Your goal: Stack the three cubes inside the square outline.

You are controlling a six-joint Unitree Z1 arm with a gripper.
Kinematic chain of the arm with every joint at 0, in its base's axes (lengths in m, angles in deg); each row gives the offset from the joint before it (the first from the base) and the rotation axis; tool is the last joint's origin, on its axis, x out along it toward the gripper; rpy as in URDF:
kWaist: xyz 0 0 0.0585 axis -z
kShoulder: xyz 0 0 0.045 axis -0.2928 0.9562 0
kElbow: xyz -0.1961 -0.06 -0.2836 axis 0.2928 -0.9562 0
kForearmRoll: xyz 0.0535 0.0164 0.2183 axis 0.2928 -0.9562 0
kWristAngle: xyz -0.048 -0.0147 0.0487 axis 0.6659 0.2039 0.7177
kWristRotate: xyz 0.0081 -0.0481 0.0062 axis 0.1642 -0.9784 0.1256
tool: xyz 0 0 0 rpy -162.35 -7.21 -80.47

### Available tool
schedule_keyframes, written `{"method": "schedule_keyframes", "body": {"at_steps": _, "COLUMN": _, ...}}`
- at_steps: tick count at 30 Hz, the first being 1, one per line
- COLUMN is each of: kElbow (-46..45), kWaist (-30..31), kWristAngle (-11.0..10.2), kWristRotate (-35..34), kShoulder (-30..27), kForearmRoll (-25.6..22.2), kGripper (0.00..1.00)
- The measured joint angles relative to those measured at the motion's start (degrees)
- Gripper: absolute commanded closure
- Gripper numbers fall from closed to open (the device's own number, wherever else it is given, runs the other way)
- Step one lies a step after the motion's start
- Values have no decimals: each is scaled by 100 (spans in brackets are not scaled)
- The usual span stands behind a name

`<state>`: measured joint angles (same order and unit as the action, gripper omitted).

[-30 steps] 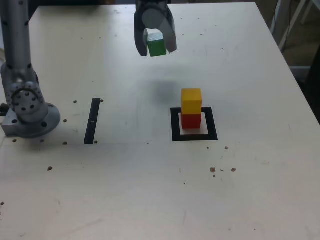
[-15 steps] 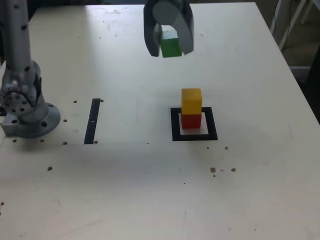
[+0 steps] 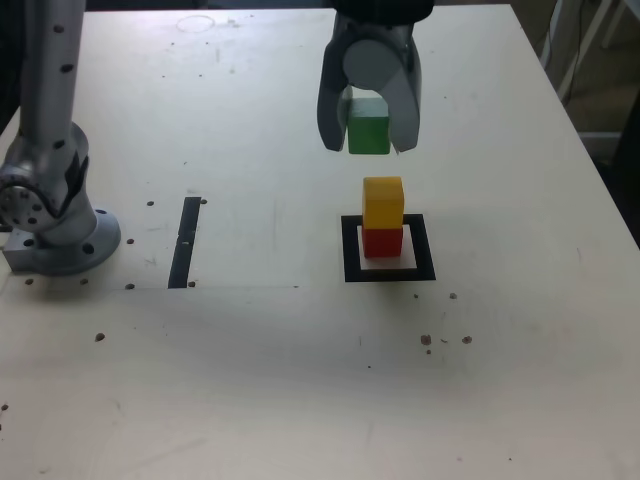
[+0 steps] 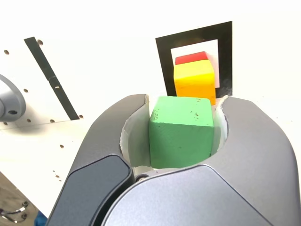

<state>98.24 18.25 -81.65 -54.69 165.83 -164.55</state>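
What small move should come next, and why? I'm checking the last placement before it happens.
Probably ease the gripper slightly toward the exterior view's right until centred over the stack, then lower. It holds the green cube in the air above, slightly left of, the yellow cube, which sits on the red cube inside the square outline.

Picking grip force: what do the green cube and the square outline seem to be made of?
Green cube: likely painted wood or hard plastic; matte, with small dark specks and crisp edges, not dented by the gripper. Square outline: looks like flat black tape, lying flush on the table.
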Motion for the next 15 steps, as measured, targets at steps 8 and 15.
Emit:
{"method": "schedule_keyframes", "body": {"at_steps": 8, "kElbow": -53, "kWaist": 192, "kWristAngle": 49, "kWristRotate": -255, "kShoulder": 128, "kForearmRoll": -48, "kGripper": 81}}
{"method": "schedule_keyframes", "body": {"at_steps": 15, "kElbow": -189, "kWaist": 354, "kWristAngle": 66, "kWristRotate": -417, "kShoulder": 287, "kForearmRoll": 122, "kGripper": 81}}
